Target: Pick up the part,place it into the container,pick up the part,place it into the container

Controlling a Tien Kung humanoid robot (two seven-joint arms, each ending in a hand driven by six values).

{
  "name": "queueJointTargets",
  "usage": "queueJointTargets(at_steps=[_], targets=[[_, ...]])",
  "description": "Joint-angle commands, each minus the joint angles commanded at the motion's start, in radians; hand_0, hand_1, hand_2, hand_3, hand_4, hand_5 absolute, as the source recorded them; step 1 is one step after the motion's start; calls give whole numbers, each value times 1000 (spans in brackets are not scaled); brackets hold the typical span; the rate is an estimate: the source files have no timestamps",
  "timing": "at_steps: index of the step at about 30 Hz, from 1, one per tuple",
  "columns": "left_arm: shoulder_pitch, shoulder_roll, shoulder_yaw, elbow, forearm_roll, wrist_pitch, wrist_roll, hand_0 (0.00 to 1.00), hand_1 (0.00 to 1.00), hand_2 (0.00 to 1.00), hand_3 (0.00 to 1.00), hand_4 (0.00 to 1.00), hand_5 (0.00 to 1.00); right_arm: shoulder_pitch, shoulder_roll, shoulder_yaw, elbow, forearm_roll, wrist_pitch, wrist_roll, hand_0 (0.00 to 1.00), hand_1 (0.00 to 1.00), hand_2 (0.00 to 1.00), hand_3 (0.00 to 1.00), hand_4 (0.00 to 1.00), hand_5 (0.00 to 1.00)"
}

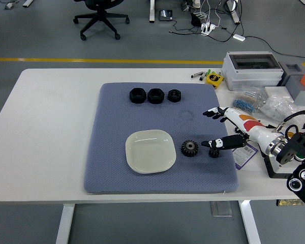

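The right hand [224,127] has its fingers [211,112] spread wide and holds nothing. Its thumb [218,143] reaches over the small gear [214,152]. Both gears lie flat, holes up, near the blue mat's [112,162] right edge. The big gear [189,148] sits between the small gear and the white dish [149,151].

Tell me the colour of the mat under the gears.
The mat is a bluish grey with a fine dotted texture, seen in the head view.
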Motion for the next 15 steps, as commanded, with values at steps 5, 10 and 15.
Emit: queueJointTargets(at_steps=[5,10,15], targets=[[-1,0,6,0,-5,-1,-1,394,534,570,470,998,786,24,-5,-35,-27,-208,12,0,684,715,752,785,998,399],[-1,0,8,0,-8,-2,-2,394,534,569,469,998,786,31,-6,-56,-46,-416,15,-1,662,689,737,767,998,396],[0,0,10,0,-9,-2,-1,394,533,568,469,998,785,42,-2,-86,-72,-468,20,-1,630,665,706,728,998,387]])
